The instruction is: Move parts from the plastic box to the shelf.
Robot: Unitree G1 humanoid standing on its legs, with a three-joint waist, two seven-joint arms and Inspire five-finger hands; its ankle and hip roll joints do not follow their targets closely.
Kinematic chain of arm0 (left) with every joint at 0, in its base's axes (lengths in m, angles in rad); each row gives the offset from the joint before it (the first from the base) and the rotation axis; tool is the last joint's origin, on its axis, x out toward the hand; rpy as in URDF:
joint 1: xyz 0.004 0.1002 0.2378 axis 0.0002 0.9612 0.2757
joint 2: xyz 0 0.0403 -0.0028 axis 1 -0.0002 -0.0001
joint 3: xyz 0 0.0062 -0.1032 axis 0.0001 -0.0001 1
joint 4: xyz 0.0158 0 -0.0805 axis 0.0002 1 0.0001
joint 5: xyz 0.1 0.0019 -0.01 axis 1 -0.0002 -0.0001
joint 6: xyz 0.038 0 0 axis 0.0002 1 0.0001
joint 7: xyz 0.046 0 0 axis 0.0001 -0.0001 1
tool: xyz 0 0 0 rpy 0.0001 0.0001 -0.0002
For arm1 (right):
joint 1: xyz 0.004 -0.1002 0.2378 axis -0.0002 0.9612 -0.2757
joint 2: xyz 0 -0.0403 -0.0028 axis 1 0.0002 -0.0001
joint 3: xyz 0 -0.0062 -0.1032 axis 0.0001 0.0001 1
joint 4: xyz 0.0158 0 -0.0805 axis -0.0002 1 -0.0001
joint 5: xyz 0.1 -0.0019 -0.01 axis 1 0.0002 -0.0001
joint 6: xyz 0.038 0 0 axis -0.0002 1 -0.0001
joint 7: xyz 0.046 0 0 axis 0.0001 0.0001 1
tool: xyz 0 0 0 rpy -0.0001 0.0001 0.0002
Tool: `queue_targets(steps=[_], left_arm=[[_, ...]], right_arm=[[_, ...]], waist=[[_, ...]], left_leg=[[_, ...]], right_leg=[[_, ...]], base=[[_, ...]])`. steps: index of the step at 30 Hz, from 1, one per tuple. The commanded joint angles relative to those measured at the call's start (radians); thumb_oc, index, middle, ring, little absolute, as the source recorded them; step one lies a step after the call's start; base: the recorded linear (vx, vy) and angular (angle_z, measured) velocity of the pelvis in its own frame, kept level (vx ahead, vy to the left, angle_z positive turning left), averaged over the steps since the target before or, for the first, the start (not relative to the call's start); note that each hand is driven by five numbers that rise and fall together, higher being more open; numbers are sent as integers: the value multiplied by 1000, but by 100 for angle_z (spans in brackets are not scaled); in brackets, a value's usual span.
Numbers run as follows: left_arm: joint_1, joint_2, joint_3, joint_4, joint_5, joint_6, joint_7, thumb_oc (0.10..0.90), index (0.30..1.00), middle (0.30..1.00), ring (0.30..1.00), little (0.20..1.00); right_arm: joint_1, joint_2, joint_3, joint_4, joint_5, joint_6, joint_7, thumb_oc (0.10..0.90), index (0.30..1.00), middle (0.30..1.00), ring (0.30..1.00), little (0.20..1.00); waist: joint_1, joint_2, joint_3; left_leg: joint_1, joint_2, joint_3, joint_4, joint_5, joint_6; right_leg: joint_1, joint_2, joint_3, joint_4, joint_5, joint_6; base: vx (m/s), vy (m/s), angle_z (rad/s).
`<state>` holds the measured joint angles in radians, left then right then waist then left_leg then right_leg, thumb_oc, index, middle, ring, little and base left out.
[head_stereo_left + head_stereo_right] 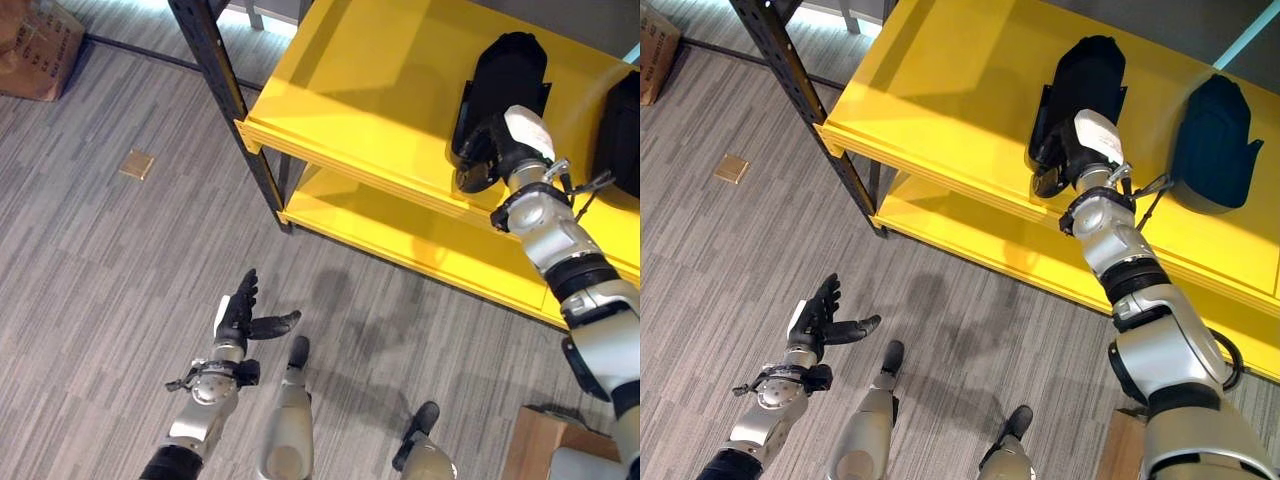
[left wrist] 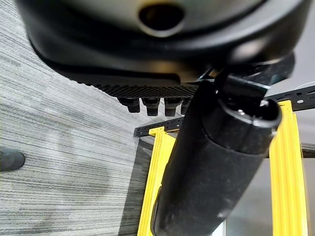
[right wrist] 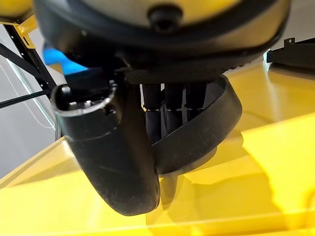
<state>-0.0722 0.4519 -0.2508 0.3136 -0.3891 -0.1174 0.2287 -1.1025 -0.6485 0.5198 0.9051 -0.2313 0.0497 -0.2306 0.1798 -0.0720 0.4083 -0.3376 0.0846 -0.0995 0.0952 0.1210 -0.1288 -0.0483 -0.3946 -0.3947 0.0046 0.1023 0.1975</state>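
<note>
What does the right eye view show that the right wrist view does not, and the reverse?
Right eye view: the left hand, open above the floor, and a small brown square on the floor. Right wrist view: from close, fingers curled inside the rim of the black part, with the thumb outside it. Both: the right hand, the black part it grips, and the yellow shelf under them.

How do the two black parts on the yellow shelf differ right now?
The nearer black part has the right hand curled round its rim, while the farther black part lies untouched. The nearer part lies closer to the shelf's middle, the farther one toward its right end. Both are black, similarly shaped, and lie on the same upper level.
</note>
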Motion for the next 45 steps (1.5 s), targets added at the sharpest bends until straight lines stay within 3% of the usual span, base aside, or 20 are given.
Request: queue_targets(steps=[1,26,28,29,36,45], left_arm=[[-24,20,27,-64,-18,-99,9,900,1000,1000,1000,1000],[-21,18,15,-65,-27,-97,6,900,1000,1000,1000,1000],[-20,17,17,-66,-30,-98,6,900,1000,1000,1000,1000],[-20,17,17,-66,-31,-98,5,900,1000,1000,1000,1000],[-15,22,24,-63,-31,-93,10,900,1000,1000,1000,1000],[1,27,57,-69,-12,-82,29,900,1000,1000,1000,1000]], right_arm=[[-169,-32,64,-16,8,-23,-51,400,300,300,300,300],[-171,4,39,20,41,-19,-65,410,314,314,314,314],[-170,7,22,33,54,-18,-75,824,893,893,893,893],[-170,9,19,35,58,-17,-77,900,1000,1000,1000,1000],[-170,15,11,0,69,-15,-84,900,1000,1000,1000,1000],[-155,-3,-24,-234,44,-13,-114,900,1000,1000,1000,1000]], waist=[[28,-25,-11],[30,-19,-8],[31,-18,-9],[31,-17,-8],[25,-19,-8],[3,-32,-12]], left_leg=[[140,17,60,-94,-105,70],[138,15,59,-87,-110,74],[139,16,59,-90,-108,73],[139,16,59,-90,-108,73],[144,16,61,-92,-108,74],[153,22,75,-92,-112,75]], right_leg=[[25,-18,33,47,144,16],[23,-17,36,48,146,15],[24,-16,36,47,147,16],[25,-16,35,47,148,16],[24,-12,42,47,147,15],[22,-9,55,48,151,15]], base=[[0,0,0],[0,0,0],[0,0,0],[0,0,0],[0,0,0],[0,-1,-1]])
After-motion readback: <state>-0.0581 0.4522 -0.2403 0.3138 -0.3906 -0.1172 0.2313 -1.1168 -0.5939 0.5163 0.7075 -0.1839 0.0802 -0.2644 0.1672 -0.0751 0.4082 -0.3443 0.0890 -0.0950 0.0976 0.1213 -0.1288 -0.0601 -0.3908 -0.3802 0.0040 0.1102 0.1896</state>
